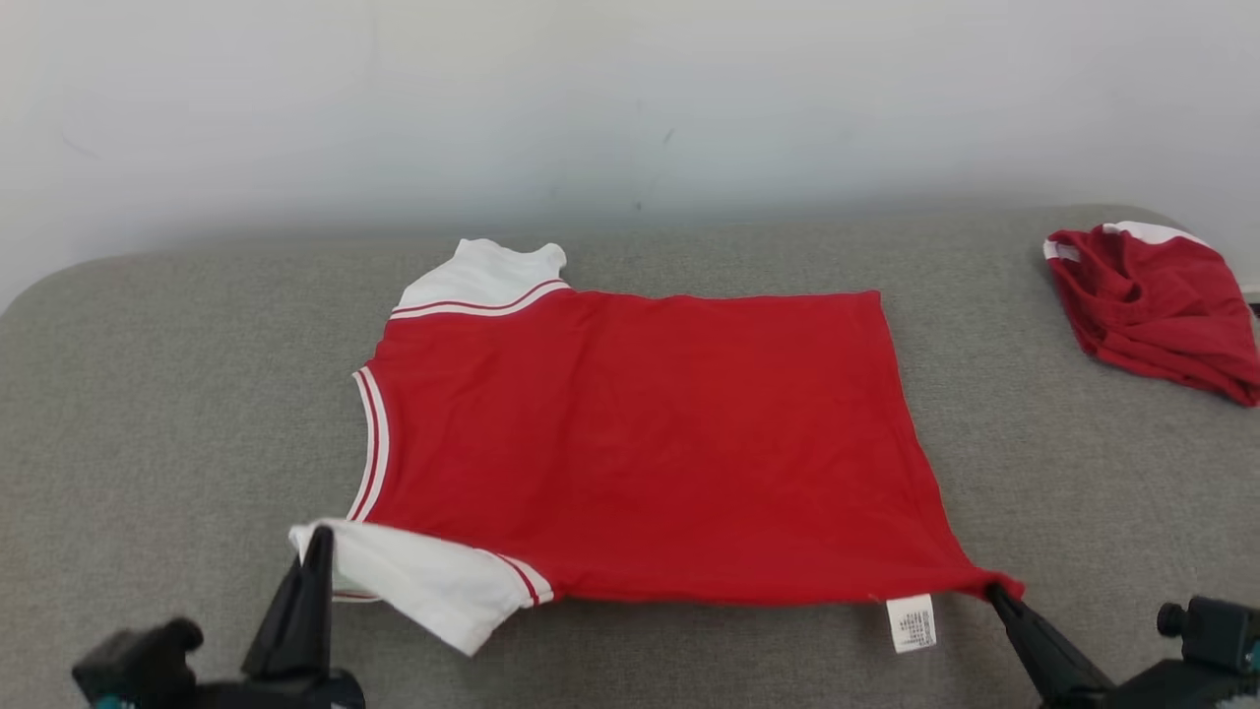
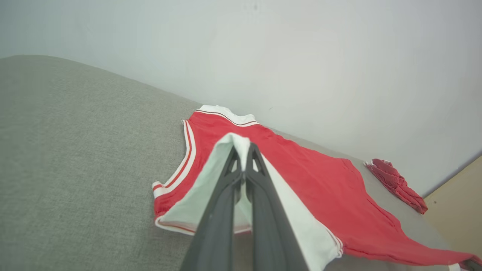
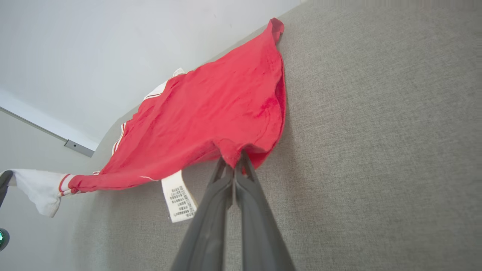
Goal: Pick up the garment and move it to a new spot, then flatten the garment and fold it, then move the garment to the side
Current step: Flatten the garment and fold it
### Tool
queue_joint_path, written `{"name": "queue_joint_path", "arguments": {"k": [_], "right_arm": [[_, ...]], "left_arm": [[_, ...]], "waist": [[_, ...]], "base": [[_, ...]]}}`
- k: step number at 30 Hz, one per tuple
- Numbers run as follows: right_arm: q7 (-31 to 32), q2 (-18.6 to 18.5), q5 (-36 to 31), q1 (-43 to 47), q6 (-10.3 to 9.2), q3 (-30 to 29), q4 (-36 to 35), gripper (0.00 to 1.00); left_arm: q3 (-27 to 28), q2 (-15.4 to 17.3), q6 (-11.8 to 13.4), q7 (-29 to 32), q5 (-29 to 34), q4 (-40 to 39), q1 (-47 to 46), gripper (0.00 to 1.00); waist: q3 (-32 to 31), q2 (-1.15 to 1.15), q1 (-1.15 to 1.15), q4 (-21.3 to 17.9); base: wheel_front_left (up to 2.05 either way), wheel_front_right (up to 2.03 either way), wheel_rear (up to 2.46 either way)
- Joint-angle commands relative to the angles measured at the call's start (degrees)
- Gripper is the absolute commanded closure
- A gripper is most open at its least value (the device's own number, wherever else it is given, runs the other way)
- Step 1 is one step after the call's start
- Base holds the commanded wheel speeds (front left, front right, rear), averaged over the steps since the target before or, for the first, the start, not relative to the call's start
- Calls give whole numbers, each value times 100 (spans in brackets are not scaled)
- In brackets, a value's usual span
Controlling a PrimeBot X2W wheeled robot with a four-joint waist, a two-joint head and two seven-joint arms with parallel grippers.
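Left gripper (image 1: 320,540): jaws pressed together, pinching the edge of the white sleeve (image 1: 423,581) at their tips
Right gripper (image 1: 994,591): jaws pressed together on the red hem corner; the care label (image 1: 911,622) hangs just beside the tips, on the side toward the left gripper
Garment (image 1: 640,443): red; its near edge is stretched between the two pairs of jaws; the rest lies flat on the grey cushion (image 1: 148,394), reaching away from the tips
Second red garment (image 1: 1157,305): crumpled; well beyond the right jaws, apart from the held one
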Motion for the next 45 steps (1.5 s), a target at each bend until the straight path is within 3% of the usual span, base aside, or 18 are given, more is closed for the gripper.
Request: {"name": "queue_joint_path", "arguments": {"k": [1, 15, 33, 34, 35, 36, 37, 45], "right_arm": [[122, 95, -57, -205, -16, -71, 89, 100], [735, 708, -552, -1839, -16, 201, 1304, 100], [184, 1112, -833, -3718, -16, 1001, 3283, 100], [136, 1134, -824, -3775, -16, 1054, 3359, 86], [74, 1137, -835, -3824, -16, 1112, 3423, 53], [1, 1147, -827, -3859, -16, 1167, 3470, 0], [-85, 1146, -807, -3875, -16, 1210, 3521, 0], [-884, 851, -626, -3563, -16, 1380, 3572, 0]], "left_arm": [[-3, 99, -35, 132, 60, 100, -336, 100], [-295, 274, -180, 408, 21, 2015, -2042, 100], [-1235, 314, -234, -73, -63, 4065, -3641, 100], [-1304, 314, -234, -125, -60, 4132, -3695, 100], [-1351, 332, -235, -187, -33, 4203, -3758, 100], [-1416, 345, -235, -256, -3, 4259, -3796, 55], [-1476, 341, -235, -332, 7, 4322, -3799, 0], [-1456, 382, -235, -662, -77, 4208, -3430, 0]], "waist": [[-62, 0, 0, -82], [154, 0, 0, -306], [804, 0, 0, -303], [814, 0, 0, -303], [818, 0, 0, -301], [815, 0, 0, -296], [793, 0, 0, -288], [522, 0, 0, -158]], "base": [[0, 0, 0], [0, 0, 0], [0, 0, 0], [0, 0, 0], [0, 0, 0], [0, 0, 0], [0, 0, 0], [0, 0, 0]]}}
